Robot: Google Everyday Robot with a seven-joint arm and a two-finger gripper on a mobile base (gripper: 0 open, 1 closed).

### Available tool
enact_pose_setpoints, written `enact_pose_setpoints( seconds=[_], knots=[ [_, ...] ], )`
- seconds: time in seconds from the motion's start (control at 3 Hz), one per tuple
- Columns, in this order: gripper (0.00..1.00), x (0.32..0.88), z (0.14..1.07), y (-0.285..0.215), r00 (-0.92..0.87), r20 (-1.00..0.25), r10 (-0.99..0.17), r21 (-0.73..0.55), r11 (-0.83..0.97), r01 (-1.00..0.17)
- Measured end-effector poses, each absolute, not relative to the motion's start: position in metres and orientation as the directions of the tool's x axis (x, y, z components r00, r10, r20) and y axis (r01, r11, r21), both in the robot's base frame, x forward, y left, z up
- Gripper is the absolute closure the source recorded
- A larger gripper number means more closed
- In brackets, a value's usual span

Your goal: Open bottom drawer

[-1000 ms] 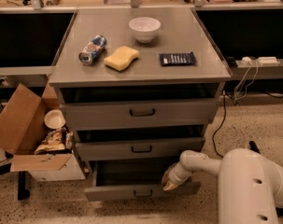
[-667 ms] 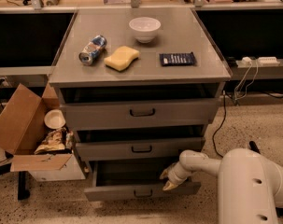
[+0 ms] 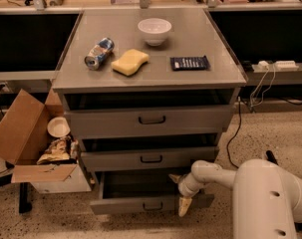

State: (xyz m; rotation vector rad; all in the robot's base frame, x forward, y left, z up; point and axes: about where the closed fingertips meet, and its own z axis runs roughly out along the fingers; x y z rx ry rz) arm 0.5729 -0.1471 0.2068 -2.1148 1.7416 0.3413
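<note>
The bottom drawer [image 3: 125, 204] is the lowest of three grey cabinet drawers and stands pulled partly out, its plain grey interior [image 3: 135, 187] showing. Its small dark loop handle [image 3: 153, 205] is at the centre of the front. My gripper [image 3: 180, 192] is at the right part of the drawer's front, right of the handle, reaching in from the right on a white arm [image 3: 270, 198]. It is open: one finger [image 3: 184, 206] hangs in front of the drawer front, the other reaches over the drawer's inside.
The middle drawer [image 3: 150, 158] and top drawer [image 3: 151, 119] stand slightly out. On the cabinet top lie a can [image 3: 98, 53], a yellow sponge [image 3: 129, 62], a white bowl [image 3: 154, 31] and a dark packet [image 3: 189, 62]. An open cardboard box [image 3: 26, 143] stands at the left. Cables [image 3: 240, 128] run at the right.
My gripper has opened fully at the drawer front. The bottom drawer stands about as far out as before.
</note>
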Motion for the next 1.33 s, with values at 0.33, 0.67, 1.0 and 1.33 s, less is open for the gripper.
enact_pose_setpoints(
  seconds=[0.33,0.67,1.0,1.33],
  knots=[
    [0.00,0.549,0.201,-0.136,0.140,-0.504,-0.853,-0.060,-0.127,-0.990],
    [0.00,0.513,0.197,-0.125,0.057,-0.564,-0.824,0.034,-0.092,-0.995],
    [0.14,0.474,0.191,-0.116,-0.023,-0.614,-0.789,0.130,-0.073,-0.989],
    [0.39,0.461,0.191,-0.114,-0.052,-0.626,-0.778,0.160,-0.063,-0.985]
  ],
)
